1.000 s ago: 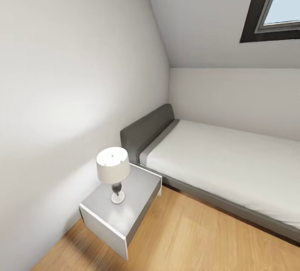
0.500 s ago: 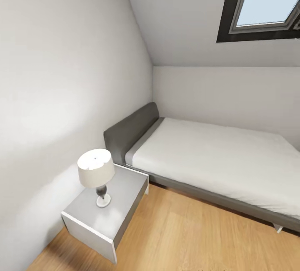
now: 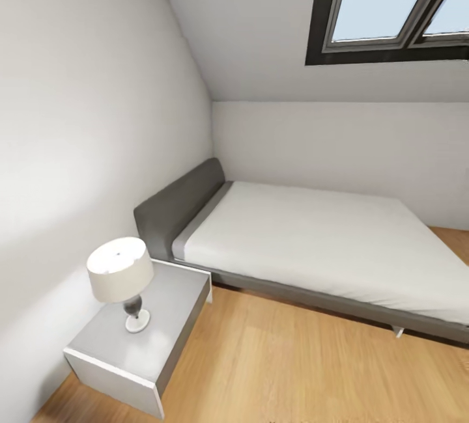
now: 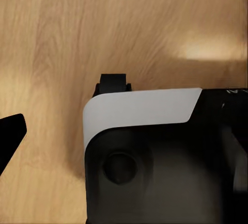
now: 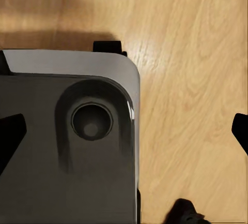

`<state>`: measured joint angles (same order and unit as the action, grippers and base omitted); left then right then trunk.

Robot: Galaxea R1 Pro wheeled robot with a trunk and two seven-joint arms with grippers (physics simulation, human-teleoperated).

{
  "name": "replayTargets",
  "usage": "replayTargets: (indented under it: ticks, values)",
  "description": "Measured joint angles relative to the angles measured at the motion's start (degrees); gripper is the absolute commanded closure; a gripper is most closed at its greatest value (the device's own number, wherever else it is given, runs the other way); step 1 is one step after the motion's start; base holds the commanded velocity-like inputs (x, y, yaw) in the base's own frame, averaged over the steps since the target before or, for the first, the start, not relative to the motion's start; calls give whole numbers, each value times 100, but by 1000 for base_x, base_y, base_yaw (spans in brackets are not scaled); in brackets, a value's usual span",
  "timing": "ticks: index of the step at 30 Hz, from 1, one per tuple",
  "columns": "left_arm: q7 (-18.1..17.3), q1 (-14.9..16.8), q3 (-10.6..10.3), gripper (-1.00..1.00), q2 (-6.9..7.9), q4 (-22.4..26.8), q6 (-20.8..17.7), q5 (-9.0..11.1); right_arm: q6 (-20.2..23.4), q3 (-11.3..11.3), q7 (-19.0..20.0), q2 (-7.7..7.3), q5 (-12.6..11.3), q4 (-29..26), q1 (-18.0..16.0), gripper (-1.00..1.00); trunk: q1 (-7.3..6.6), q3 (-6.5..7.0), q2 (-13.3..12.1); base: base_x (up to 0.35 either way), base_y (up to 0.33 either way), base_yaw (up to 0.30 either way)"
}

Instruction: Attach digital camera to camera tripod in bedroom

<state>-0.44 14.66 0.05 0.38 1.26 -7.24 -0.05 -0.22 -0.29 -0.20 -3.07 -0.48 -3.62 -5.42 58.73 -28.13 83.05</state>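
The bedroom's light wood floor (image 3: 293, 364) is lying at 6 o'clock, a grey-framed bed with white mattress (image 3: 312, 241) sitting at 3 o'clock. A white-shaded lamp (image 3: 122, 278) is standing on a grey bedside table (image 3: 166, 338) at 8 o'clock. Whether either hand is open or closed: both are open.

Daylight from the skylight (image 3: 391, 6) brightens white walls; the lamp (image 3: 122, 276) shades the nightstand (image 3: 166, 325) softly. Wide-angle bending at edges; wrist views slightly blurred.
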Motion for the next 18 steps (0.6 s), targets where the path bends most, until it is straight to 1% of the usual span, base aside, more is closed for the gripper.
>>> replayTargets:
  ticks: [3,4,10,11,16,17,18]
  values:
    - [-1,261,-3,-100,-55,1,-239,-5,1,-2,2,-82,-3,-12,-75,-100,0,-10,0,0,0,-259]
    - [-1,263,-4,-100,-56,1,-242,-6,1,-2,2,-83,-3,-12,-75,-100,0,-14,0,0,0,-259]
    - [2,890,-13,-100,-262,2,-803,-26,5,-10,16,-272,-20,-35,-211,-100,0,-34,0,0,0,-259]
    - [2,893,-15,-100,-263,1,-806,-27,5,-9,16,-273,-20,-35,-212,-100,0,-38,0,0,0,-259]
    - [-1,1380,-22,-100,-469,2,-1200,-31,6,-11,108,-411,-27,-104,-252,-100,0,-56,0,0,0,-259]
    - [-1,1382,-24,-100,-471,1,-1202,-32,6,-10,109,-412,-28,-105,-252,-100,0,-60,0,0,0,-259]
    - [-1,1464,-23,-100,-511,3,-1256,-30,6,-13,138,-455,-32,-136,-256,-100,0,-64,0,0,0,-259]
